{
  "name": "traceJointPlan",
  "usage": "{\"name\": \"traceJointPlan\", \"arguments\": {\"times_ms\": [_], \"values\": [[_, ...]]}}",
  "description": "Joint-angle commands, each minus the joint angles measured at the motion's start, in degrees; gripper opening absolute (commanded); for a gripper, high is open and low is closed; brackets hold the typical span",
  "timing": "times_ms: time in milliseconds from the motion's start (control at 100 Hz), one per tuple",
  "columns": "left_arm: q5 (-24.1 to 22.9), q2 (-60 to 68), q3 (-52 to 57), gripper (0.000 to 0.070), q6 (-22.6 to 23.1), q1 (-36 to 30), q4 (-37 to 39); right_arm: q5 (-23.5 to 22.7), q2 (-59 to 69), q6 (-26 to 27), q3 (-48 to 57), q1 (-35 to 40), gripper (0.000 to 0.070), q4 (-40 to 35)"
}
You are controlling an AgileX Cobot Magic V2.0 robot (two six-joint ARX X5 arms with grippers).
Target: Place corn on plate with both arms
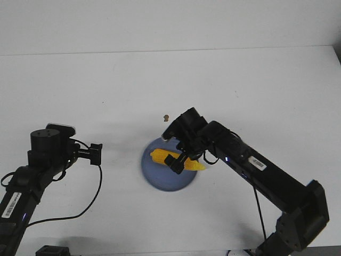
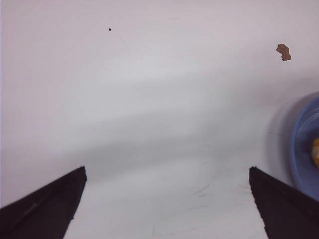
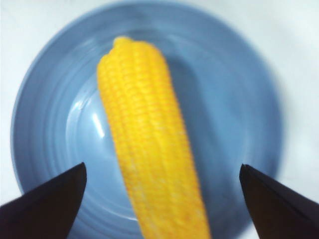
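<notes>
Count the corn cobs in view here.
1. The corn cob lies across the blue plate under the right tool, whose open fingers straddle it. No other shows; nothing could hide one.

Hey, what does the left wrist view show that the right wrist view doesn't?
Only the left wrist view shows the brown speck on bare white table, with the open left hand over nothing. Only the right wrist view shows most of the corn lying on the plate, between the open right hand's fingers, which do not touch it. Both show the blue plate; in the left wrist view just its edge.
</notes>
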Motion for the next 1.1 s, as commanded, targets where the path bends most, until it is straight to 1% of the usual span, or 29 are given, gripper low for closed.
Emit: {"name": "traceJointPlan", "arguments": {"times_ms": [0, 90, 210, 420, 590, 800, 890, 1030, 1090], "values": [[0.02, 0.39, 0.46, 0.0667, 0.15, -0.04, 0.52, -0.04, -1.6, 0.83, 0.9, -1.03, 0.0641, 0.37], [0.02, 0.39, 0.46, 0.0666, 0.15, -0.04, 0.57, -0.07, -4.26, 1.86, 0.87, -3.89, 0.0641, -0.13], [0.02, 0.39, 0.46, 0.0666, 0.15, -0.04, 1.18, -0.04, -7.67, 1.92, 0.7, -8.35, 0.0641, -0.46], [0.02, 0.39, 0.46, 0.0667, 0.13, -0.04, 2.27, -0.04, -15.63, 2.93, -3.15, -15.89, 0.0641, 2.51], [0.02, 0.39, 0.46, 0.0667, 0.13, -0.04, 2.27, -0.04, -24.57, 4.74, -11.15, -21.05, 0.0641, 8.37], [0.02, 0.39, 0.46, 0.0667, 0.11, -0.04, 2.23, 0.22, -36.68, 7.41, -24.15, -24.81, 0.0641, 17.33], [0.02, 0.37, 0.46, 0.0667, 0.13, -0.04, 2.23, 0.74, -41.53, 7.63, -28.89, -26.18, 0.0641, 18.62], [0.02, 0.11, 0.46, 0.0666, 0.13, -0.02, 2.23, 3.32, -48.72, 9.03, -34.75, -27.93, 0.0641, 20.06], [0.02, -0.26, 0.46, 0.0666, 0.13, -0.02, 2.23, 3.43, -51.87, 9.44, -36.68, -28.83, 0.0641, 20.44]]}}
